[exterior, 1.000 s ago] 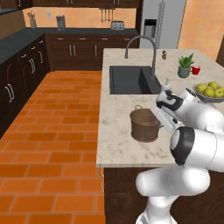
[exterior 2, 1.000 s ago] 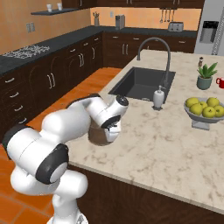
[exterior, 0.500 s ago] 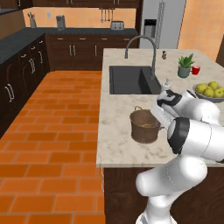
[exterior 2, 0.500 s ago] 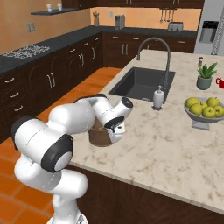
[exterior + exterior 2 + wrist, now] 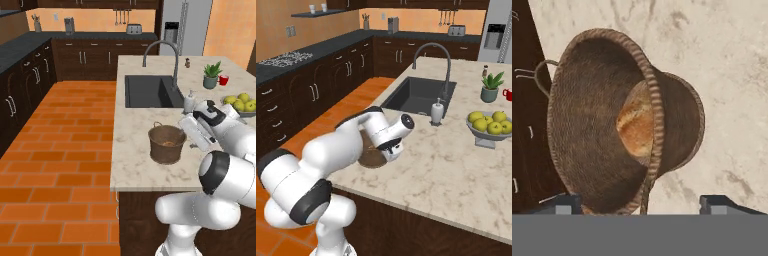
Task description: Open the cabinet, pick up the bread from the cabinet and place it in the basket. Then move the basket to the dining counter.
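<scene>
We find the basket standing upright on the pale marble desk, near its front edge and just in front of the dark sink. The bread lies inside it, low against the woven wall.

We judge the basket light and fairly stiff, its weave rough enough to resist slipping; the loaf is loose inside and would roll if the basket were tipped. The thin wire handle stands up above the rim. The rim wall is the better place to pinch, one finger inside and one outside, kept level.

The claw stands wide open just beside the basket, its fingertips set apart either side of the near rim, holding nothing.

Against the earlier pictures, the jaws were drawn in close a second ago and have since spread. The basket sits on the same spot of the desk. We take the delivery as made.
</scene>
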{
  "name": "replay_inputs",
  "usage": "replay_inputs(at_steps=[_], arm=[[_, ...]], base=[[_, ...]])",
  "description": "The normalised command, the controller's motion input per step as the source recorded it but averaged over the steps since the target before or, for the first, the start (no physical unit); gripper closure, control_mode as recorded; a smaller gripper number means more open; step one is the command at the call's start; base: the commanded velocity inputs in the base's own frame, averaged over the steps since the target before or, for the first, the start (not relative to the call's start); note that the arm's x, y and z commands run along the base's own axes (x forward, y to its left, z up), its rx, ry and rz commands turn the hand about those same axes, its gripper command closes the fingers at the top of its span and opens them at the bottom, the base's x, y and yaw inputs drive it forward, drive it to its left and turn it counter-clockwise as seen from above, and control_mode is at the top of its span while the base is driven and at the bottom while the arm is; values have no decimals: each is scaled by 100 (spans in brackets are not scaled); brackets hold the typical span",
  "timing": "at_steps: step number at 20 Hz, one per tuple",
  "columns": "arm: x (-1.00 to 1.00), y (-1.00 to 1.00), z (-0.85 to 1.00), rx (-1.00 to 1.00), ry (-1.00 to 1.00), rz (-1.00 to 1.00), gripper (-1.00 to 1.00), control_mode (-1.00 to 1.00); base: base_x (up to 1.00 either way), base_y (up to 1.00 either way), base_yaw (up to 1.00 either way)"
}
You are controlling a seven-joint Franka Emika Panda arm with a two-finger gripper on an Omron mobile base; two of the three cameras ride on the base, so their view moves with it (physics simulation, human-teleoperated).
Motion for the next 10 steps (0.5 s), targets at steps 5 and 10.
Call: replay_inputs(at_steps=[5, 10], arm=[[-52, 7, 88, 0, -17, 22, -100, -100], [-65, 12, 98, 0, -20, 21, -100, -100]], base=[[0, 0, 0], [0, 0, 0]])
